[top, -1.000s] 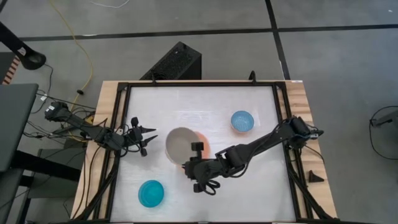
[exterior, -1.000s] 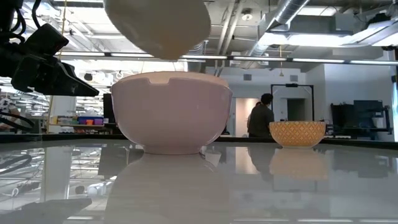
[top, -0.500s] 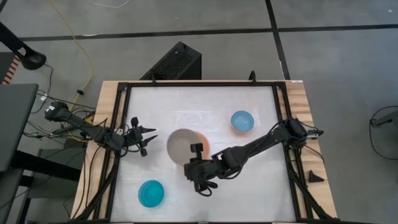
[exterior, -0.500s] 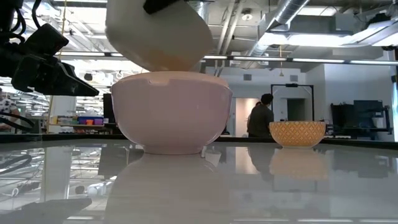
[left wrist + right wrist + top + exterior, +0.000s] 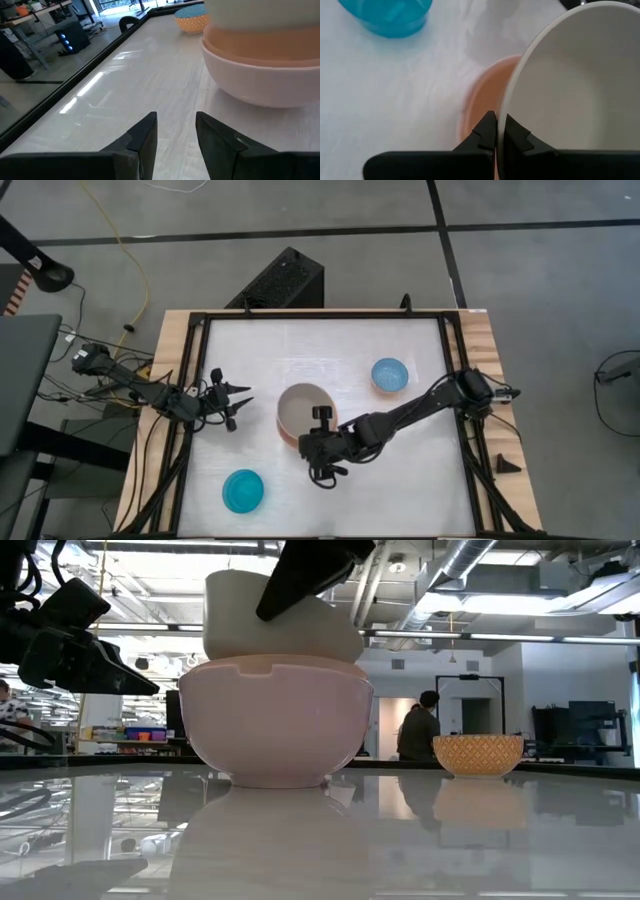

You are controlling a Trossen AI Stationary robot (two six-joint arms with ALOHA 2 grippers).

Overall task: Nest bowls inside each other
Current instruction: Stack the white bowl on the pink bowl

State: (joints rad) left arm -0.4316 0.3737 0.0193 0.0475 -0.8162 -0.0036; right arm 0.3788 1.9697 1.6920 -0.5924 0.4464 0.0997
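Observation:
A cream-white bowl [image 5: 303,410] sits tilted in the mouth of the salmon-orange bowl [image 5: 280,725], which stands on its base at the table's middle. My right gripper [image 5: 496,134] is shut on the cream bowl's near rim. Off to the left of the bowls, my left gripper [image 5: 236,402] waits open with nothing between its fingers. The bright cyan bowl [image 5: 243,491] stands near the front left. The light blue bowl [image 5: 389,374] stands at the right. My right gripper pinches the cream-white bowl's rim [image 5: 503,111] on its near side, one finger inside the bowl and one outside. The fingers slant down from the table's near right. The bowl hangs tilted, its lower part [image 5: 285,645] sunk inside the salmon bowl's rim.
The table has a black frame [image 5: 452,380] along its edges. Beyond the far edge a person [image 5: 418,728] stands in the room. Bare table top lies between the stacked bowls and the cyan bowl [image 5: 390,17].
My right gripper has gone down and a little toward the table's right with the cream-white bowl. The bowl hung clear above the salmon-orange bowl and now dips into it, still tilted. The salmon bowl has stayed in place.

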